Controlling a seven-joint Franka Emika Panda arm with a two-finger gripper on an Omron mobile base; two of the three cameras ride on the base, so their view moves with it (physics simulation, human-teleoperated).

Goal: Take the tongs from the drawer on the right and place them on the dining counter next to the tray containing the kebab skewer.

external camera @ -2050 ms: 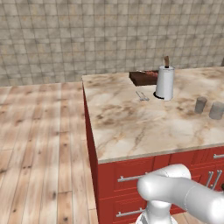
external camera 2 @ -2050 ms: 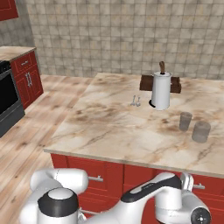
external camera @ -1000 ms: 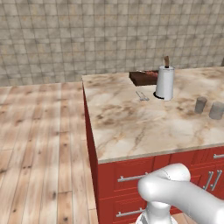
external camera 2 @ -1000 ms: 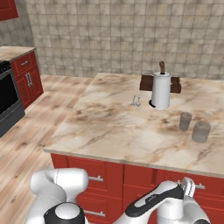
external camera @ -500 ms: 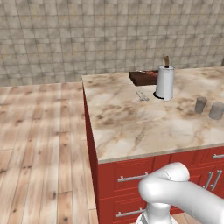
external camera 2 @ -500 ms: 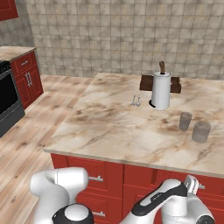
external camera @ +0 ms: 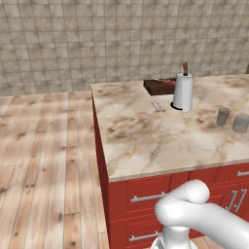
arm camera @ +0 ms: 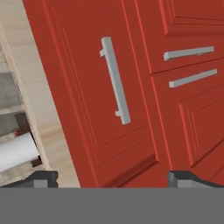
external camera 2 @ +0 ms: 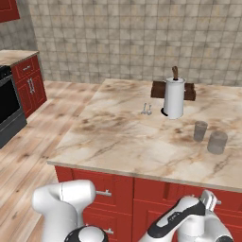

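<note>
The dining counter (external camera: 146,138) (external camera 2: 123,137) has a beige veined top over a red base. At its far side lies the dark brown tray (external camera: 156,87) (external camera 2: 158,90), partly behind a paper towel roll. The kebab skewer is no more than a reddish streak on the tray (external camera: 166,80). My gripper (arm camera: 114,178) is open and empty, facing a shut red drawer front (arm camera: 92,109) with a grey bar handle (arm camera: 114,81). Both fingertips (arm camera: 43,177) stand wide apart, well short of the handle. The tongs are hidden.
A white paper towel roll (external camera: 184,92) (external camera 2: 173,98) stands by the tray, a small silvery utensil (external camera: 158,106) (external camera 2: 146,109) beside it. Two grey cups (external camera: 222,116) (external camera 2: 217,142) sit to the right. More drawer handles (arm camera: 188,53) lie alongside. A black oven (external camera 2: 8,116) is at far left.
In the right base view the arm has sunk lower and its wrist has shifted slightly right along the drawer fronts. Everything on the counter is unchanged; the jaws stay wide.
</note>
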